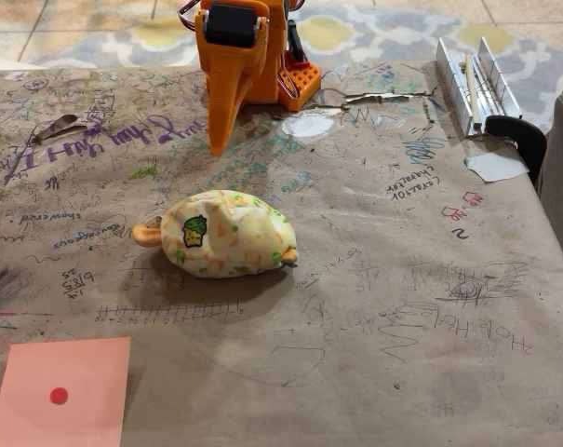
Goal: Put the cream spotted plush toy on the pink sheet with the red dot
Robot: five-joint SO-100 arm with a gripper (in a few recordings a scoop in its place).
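Note:
The cream spotted plush toy (227, 235) lies on its side in the middle of the paper-covered table, with a small green-yellow mark facing the camera and an orange foot at its left. The pink sheet (62, 396) with the red dot (59, 395) lies flat at the front left corner, well apart from the toy. My orange gripper (217, 142) hangs point-down at the far edge, behind the toy and clear of it. Its fingers form one tapered tip with no gap and hold nothing.
Brown paper covered in scribbles (374, 279) spans the table. A metal clamp-like bracket (476, 79) stands at the far right, with a black piece and a white scrap (495, 166) beside it. The arm's orange base (295, 84) sits at the back centre.

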